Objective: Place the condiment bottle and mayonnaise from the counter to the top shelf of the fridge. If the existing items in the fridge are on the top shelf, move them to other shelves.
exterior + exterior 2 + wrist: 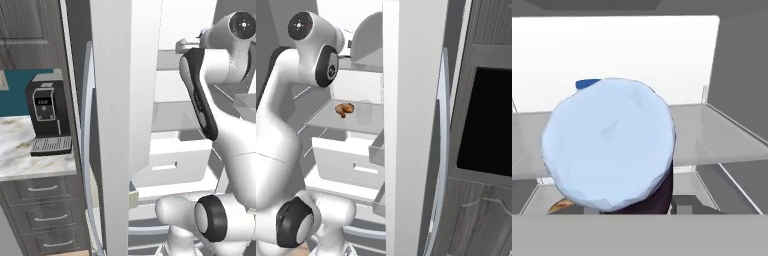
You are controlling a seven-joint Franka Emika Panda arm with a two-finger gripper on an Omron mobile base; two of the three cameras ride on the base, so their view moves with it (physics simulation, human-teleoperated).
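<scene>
The condiment bottle (609, 145) sits right in front of the hand camera, its pale blue rounded top towards me and its dark body below. It is held in my gripper, whose fingers are hidden behind it. The bottle hangs inside the fridge (363, 85), above a pale grey shelf (717, 135) high in the compartment. In the right base view my white arm (311, 55) reaches in at that upper level. An orange-brown pastry lump (345, 109) lies on a lower shelf (318, 120) and shows below the bottle (559, 205). The mayonnaise's blue lid shows partly behind the bottle.
The fridge's two long white doors stand open, one on each side of my arm. White drawers (351, 162) sit under the shelves. To the left, a black coffee machine (47, 112) stands on the marbled counter (17, 150). A dark oven front (483, 120) is at the right.
</scene>
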